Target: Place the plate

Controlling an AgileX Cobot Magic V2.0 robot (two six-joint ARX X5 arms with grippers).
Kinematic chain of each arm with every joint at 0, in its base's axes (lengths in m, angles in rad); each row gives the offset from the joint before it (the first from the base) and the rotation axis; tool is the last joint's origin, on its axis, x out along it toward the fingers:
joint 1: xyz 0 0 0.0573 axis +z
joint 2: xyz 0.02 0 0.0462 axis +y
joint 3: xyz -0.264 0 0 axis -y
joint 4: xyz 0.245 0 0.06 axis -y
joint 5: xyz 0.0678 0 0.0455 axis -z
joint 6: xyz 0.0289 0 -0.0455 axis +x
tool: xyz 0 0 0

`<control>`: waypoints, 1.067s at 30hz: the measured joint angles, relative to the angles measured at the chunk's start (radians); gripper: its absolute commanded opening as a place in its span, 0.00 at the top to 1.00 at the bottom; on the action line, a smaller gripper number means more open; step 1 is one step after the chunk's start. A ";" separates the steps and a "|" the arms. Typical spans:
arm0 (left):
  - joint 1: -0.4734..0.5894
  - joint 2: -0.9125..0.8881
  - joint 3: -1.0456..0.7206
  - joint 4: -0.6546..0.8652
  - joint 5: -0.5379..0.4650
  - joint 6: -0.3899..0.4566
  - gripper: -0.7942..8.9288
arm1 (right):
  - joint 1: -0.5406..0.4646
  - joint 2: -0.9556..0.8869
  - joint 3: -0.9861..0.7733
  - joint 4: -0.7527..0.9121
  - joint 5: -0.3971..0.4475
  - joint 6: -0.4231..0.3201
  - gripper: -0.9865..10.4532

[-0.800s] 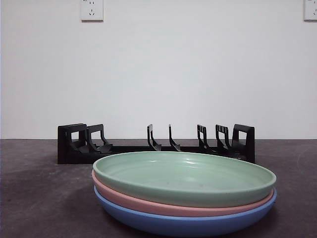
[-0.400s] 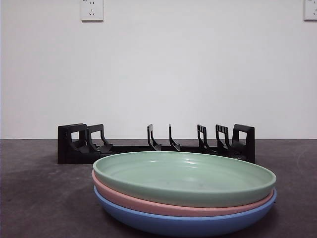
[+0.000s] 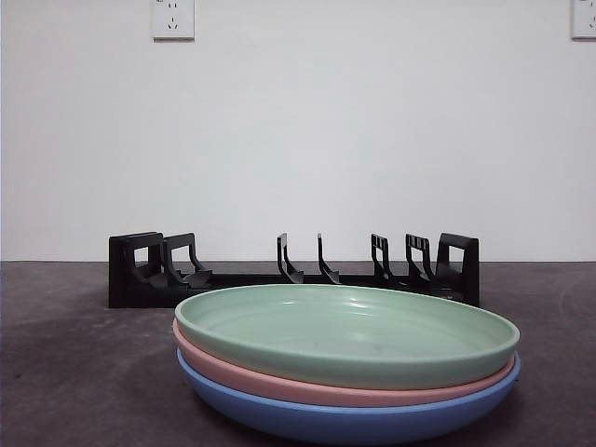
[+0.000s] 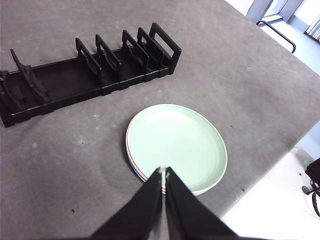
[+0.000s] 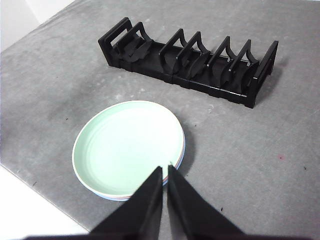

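Pale green, smooth, shallow round plate (image 3: 346, 333) tops a nested stack: pink plate (image 3: 326, 386) beneath it, blue plate (image 3: 345, 419) on the bottom, resting on the dark grey, matte, speckled tabletop (image 3: 74, 372). Behind the stack, apart from it, lies a long black plastic slotted dish rack (image 3: 293, 270). Left gripper (image 4: 164, 172) and right gripper (image 5: 166, 168) hover high above the stack, jaws pressed together, holding nothing.

Three plates (image 3: 346, 358) lie stacked one on another at the near edge of the worktop (image 3: 65, 372), a little right of centre. Behind the stack, farther back, a slotted dish rack (image 3: 293, 270) stands crosswise, running left to right, apart from the plates and holding nothing.
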 measured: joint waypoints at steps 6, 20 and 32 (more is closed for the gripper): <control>0.026 -0.020 -0.001 0.021 0.000 0.000 0.91 | 0.000 0.000 0.000 0.000 0.000 0.000 0.90; 0.538 -0.227 -0.397 0.417 0.039 0.043 0.91 | 0.000 0.000 0.000 0.000 0.000 0.000 0.90; 0.666 -0.411 -0.966 0.775 -0.026 0.154 0.91 | 0.000 0.000 0.000 0.000 0.000 0.000 0.90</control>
